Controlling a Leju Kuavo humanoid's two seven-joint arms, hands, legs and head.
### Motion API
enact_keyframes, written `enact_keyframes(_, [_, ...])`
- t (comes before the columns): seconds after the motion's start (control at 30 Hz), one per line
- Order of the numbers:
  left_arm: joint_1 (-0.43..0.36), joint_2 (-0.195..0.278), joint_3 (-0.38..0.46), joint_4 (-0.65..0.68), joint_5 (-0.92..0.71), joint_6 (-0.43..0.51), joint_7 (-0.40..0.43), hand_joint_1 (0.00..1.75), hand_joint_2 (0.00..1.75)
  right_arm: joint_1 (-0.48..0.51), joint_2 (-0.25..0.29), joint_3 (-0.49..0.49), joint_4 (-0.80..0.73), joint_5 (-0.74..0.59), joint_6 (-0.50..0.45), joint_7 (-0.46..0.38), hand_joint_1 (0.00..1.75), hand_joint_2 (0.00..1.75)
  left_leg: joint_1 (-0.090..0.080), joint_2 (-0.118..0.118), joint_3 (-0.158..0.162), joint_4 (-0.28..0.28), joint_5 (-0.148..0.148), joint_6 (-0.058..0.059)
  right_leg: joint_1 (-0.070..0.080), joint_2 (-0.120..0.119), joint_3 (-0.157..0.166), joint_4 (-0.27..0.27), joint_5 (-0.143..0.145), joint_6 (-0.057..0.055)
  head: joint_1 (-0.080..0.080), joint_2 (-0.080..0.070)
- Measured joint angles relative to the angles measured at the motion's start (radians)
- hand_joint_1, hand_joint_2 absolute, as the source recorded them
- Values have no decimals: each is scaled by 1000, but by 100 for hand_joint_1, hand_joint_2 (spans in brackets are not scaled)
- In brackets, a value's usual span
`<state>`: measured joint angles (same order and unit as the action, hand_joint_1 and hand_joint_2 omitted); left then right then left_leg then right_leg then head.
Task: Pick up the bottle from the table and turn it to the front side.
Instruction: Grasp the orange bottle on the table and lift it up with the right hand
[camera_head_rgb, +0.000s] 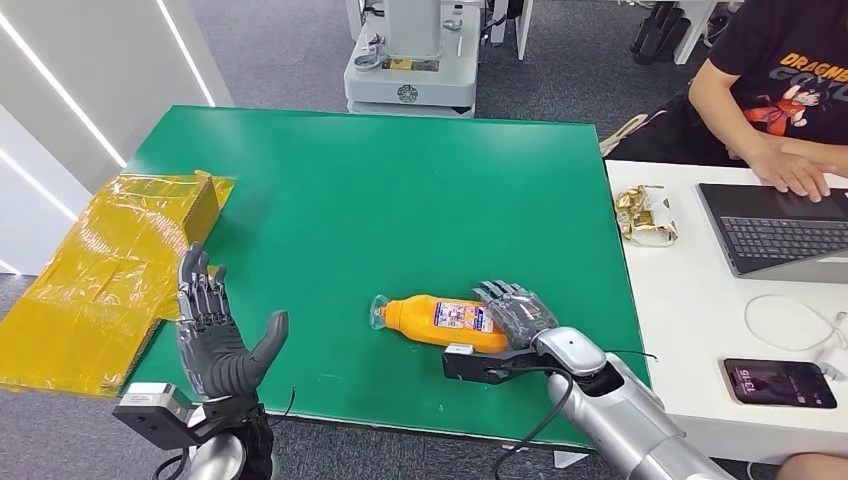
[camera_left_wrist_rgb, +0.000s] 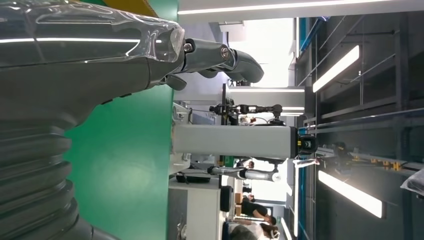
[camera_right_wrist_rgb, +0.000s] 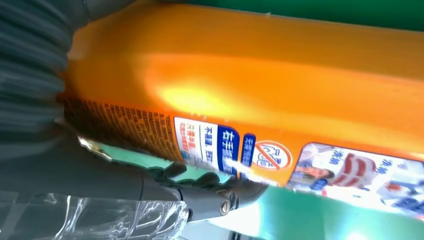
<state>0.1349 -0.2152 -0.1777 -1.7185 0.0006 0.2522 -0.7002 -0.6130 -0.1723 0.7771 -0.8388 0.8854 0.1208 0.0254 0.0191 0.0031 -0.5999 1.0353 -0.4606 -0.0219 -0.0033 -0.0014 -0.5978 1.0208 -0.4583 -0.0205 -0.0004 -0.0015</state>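
Head view shows an orange plastic bottle (camera_head_rgb: 440, 322) lying on its side on the green table mat (camera_head_rgb: 400, 200), near the front edge, its clear cap end toward the robot's left and a white-and-blue printed label facing up. Its base end is hidden under the right hand (camera_head_rgb: 515, 312), whose dark, segmented fingers wrap over the body, grasping the bottle while it rests on the mat. In the right wrist view the bottle (camera_right_wrist_rgb: 260, 95) is a smooth, glossy orange curve with small print and a red prohibition symbol on the label, the grey fingers lying along its lower side; its ends are cut off by the frame. Raised at the mat's front left corner, the left hand (camera_head_rgb: 215, 330) is released, upright, fingers straight and holding nothing. Crinkled yellow plastic-wrapped cardboard (camera_head_rgb: 110, 270) lies over the mat's left edge. On the white desk (camera_head_rgb: 690, 330) to the right sit a crumpled foil wrapper (camera_head_rgb: 645, 215), a laptop (camera_head_rgb: 785, 230) under a person's hand (camera_head_rgb: 795, 165), and a phone (camera_head_rgb: 780, 383).
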Motion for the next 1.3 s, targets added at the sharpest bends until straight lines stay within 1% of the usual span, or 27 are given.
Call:
enact_keyframes(0.07, [0, -2, 0, 0, -4, -2, 0, 0, 175, 4, 0, -3, 0, 16, -9, 9, 0, 175, 0, 0, 0, 0, 0, 0, 0, 0, 0, 0, 0, 0, 0, 0])
enact_keyframes(0.1, [0, -3, 0, 1, -6, -2, 0, 0, 175, 6, 1, -5, -1, 23, -12, 12, 34, 175, 0, 0, 0, 0, 0, 0, 0, 0, 0, 0, 0, 0, 0, 0])
enact_keyframes(0.2, [-1, -3, 0, 3, -7, -2, 0, 0, 175, 9, 1, -10, -3, 32, -14, 17, 151, 175, 0, 0, 0, 0, 0, 0, 0, 0, 0, 0, 0, 0, 0, 0])
enact_keyframes(0.23, [-2, -3, 0, 4, -6, -2, 1, 0, 175, 9, 1, -12, -4, 31, -12, 17, 155, 175, 0, 0, 0, 0, 0, 0, 0, 0, 0, 0, 0, 0, 0, 0])
enact_keyframes(0.33, [-10, -3, 0, 8, -3, -3, 6, 0, 175, 12, 2, -20, -3, 26, -5, 12, 155, 175, 0, 0, 0, 0, 0, 0, 0, 0, 0, 0, 0, 0, 0, 0])
enact_keyframes(0.43, [-19, -3, 0, 13, 0, -2, 10, 0, 175, 19, 5, -32, -4, 25, -9, 7, 161, 175, 0, 0, 0, 0, 0, 1, 0, 0, 0, 0, 0, 0, 0, 0])
enact_keyframes(0.63, [-21, -3, 0, 22, 4, -2, 10, 0, 175, 59, 8, -64, -38, 40, -27, 17, 171, 175, 0, 0, 0, 0, 0, 1, 0, 0, 0, 0, 0, 0, 0, 0])
enact_keyframes(0.93, [-21, -3, 0, 34, 13, 24, 2, 0, 175, 92, 23, -107, -55, 81, -52, -33, 175, 175, 0, 0, 0, 0, 0, 1, 0, 0, 0, 0, 0, 0, 0, 0])
enact_keyframes(1.0, [-20, -3, 0, 34, 13, 28, 1, 0, 175, 96, 28, -116, -56, 84, -86, -48, 175, 175, 0, 0, 0, 0, 0, 1, 0, 0, 0, 0, 0, 0, 0, 0])
enact_keyframes(1.17, [-20, -3, 0, 34, 15, 28, 0, 0, 175, 114, 56, -156, -85, 75, -217, -71, 175, 175, 0, 0, 0, 0, 0, 1, 0, 0, 0, 0, 0, 0, 0, 0])
enact_keyframes(1.3, [-24, -4, -3, 38, 49, -22, 8, 0, 175, 157, 99, -214, -143, 29, -380, -112, 175, 175, 0, 0, 0, 0, 0, 0, 0, 0, -1, 0, 0, 0, 0, 0])
